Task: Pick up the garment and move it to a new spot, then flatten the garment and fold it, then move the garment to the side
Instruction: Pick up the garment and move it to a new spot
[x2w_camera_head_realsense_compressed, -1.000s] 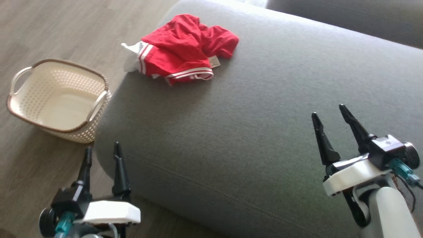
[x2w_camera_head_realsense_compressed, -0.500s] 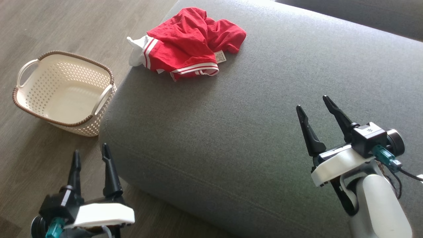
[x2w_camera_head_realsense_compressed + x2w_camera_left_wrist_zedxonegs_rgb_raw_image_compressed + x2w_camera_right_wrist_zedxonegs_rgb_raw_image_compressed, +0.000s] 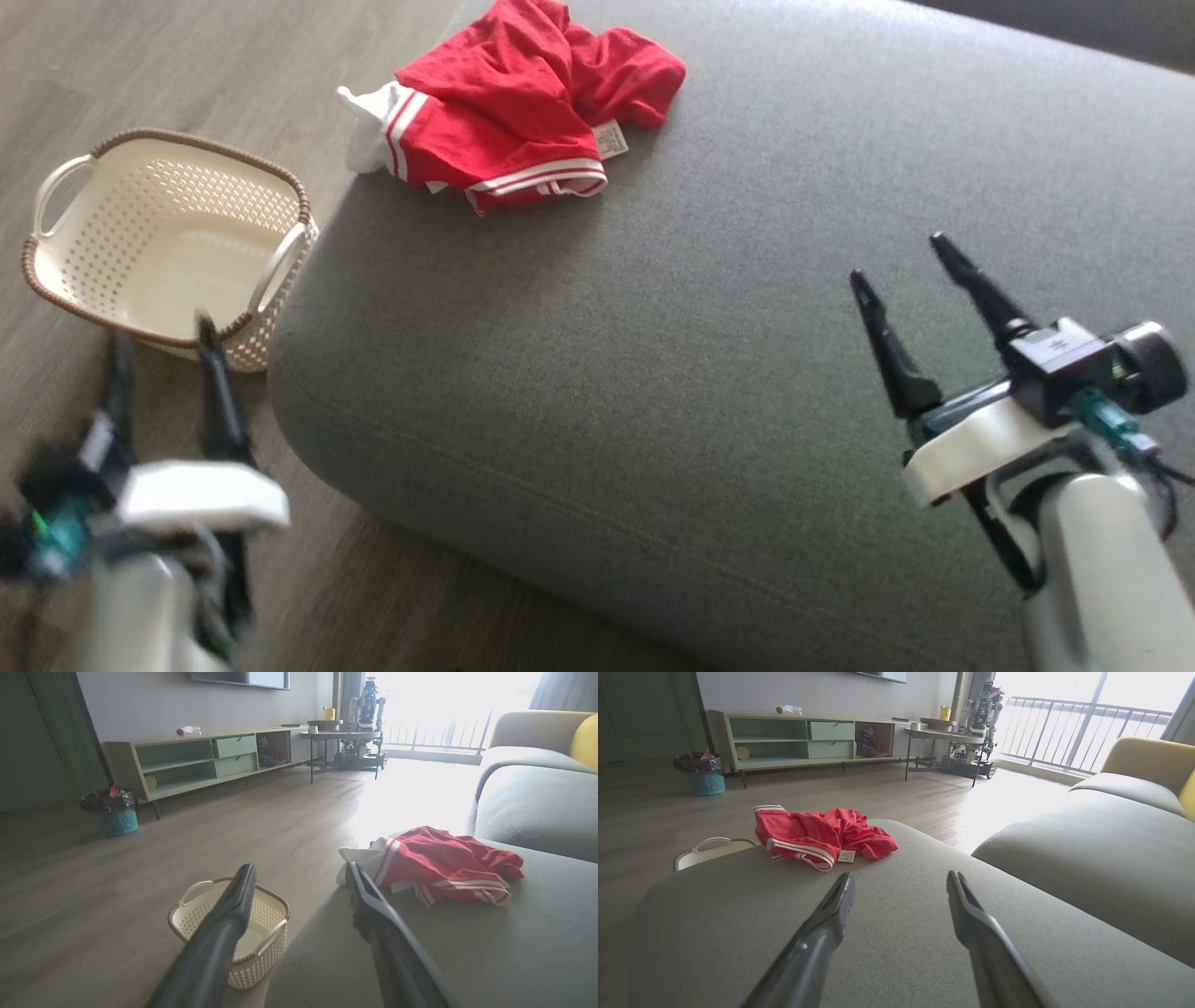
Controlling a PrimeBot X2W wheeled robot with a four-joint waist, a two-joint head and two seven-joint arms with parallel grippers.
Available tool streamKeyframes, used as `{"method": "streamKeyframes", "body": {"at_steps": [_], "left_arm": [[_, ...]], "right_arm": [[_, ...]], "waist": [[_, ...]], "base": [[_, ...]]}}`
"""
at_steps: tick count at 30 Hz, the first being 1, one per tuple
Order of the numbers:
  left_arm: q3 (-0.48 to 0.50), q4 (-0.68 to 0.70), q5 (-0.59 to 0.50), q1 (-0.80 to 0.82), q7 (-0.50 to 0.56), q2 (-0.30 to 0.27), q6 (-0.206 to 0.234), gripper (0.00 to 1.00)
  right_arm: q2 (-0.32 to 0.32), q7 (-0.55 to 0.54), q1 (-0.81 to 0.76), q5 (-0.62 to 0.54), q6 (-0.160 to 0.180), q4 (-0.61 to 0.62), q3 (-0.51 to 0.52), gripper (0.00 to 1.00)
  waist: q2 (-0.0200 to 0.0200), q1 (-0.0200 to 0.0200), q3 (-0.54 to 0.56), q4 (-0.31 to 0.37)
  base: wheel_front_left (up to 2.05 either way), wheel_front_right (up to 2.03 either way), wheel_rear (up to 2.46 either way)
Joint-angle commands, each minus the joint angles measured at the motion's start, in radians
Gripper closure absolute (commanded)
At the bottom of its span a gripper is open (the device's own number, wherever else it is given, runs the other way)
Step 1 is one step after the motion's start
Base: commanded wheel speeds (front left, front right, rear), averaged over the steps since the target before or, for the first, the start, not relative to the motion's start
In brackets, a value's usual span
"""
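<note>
Left pincer (image 3: 159,333) and right pincer (image 3: 896,257) gape wide, empty. Garment (image 3: 504,112) lies crumpled at the cushion's (image 3: 653,373) far left corner. It looks light, soft, limp; I'd pinch a raised fold or the striped hem.

The robot's head is tipping, so everything slides in the head view. The red garment (image 3: 504,103) now sits right up at the top edge and the basket (image 3: 196,142) rides a little higher. Neither has actually budged on the grey cushion (image 3: 653,373) or the floor (image 3: 392,597).

The real mover is the left gripper (image 3: 161,332). It has swung up and outward from beside the cushion's near corner and is blurred with speed. Its fingertips now overlap the basket's near rim, where a second ago they hung well short of it. Its pale forearm (image 3: 140,597) has come into sight below.

The right gripper (image 3: 896,259) has crept slightly forward over the cushion, a touch nearer the garment.
</note>
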State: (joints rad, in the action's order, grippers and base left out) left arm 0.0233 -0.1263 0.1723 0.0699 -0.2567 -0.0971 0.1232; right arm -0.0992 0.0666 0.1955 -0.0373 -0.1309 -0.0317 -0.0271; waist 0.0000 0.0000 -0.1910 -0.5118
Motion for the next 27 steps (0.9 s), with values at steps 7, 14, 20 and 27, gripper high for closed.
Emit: {"method": "streamKeyframes", "body": {"at_steps": [7,14,20,27], "left_arm": [[0.02,-0.235,-0.043,0.365,0.019,-0.157,-0.108,0.0],[-0.055,-0.564,-0.038,0.686,0.112,-0.182,-0.203,0.0],[-0.112,-0.749,-0.032,0.85,0.127,-0.163,-0.238,0.0],[-0.162,-0.939,0.008,1.0,0.128,-0.128,-0.252,0.0]], "right_arm": [[-0.048,-0.09,0.067,-0.021,0.0,0.164,-0.042,0.0],[-0.089,-0.164,0.094,-0.024,0.0,0.261,-0.074,0.0],[-0.11,-0.212,0.127,-0.027,0.0,0.325,-0.101,0.0],[-0.128,-0.257,0.18,-0.029,0.0,0.387,-0.147,0.0]], "waist": [[0.0,0.0,-0.094,0.001],[0.0,0.0,-0.174,0.003],[0.0,0.0,-0.227,0.022],[0.0,0.0,-0.292,0.065]], "base": [[0.0,0.0,0.0],[0.0,0.0,0.0],[0.0,0.0,0.0],[0.0,0.0,0.0]]}}
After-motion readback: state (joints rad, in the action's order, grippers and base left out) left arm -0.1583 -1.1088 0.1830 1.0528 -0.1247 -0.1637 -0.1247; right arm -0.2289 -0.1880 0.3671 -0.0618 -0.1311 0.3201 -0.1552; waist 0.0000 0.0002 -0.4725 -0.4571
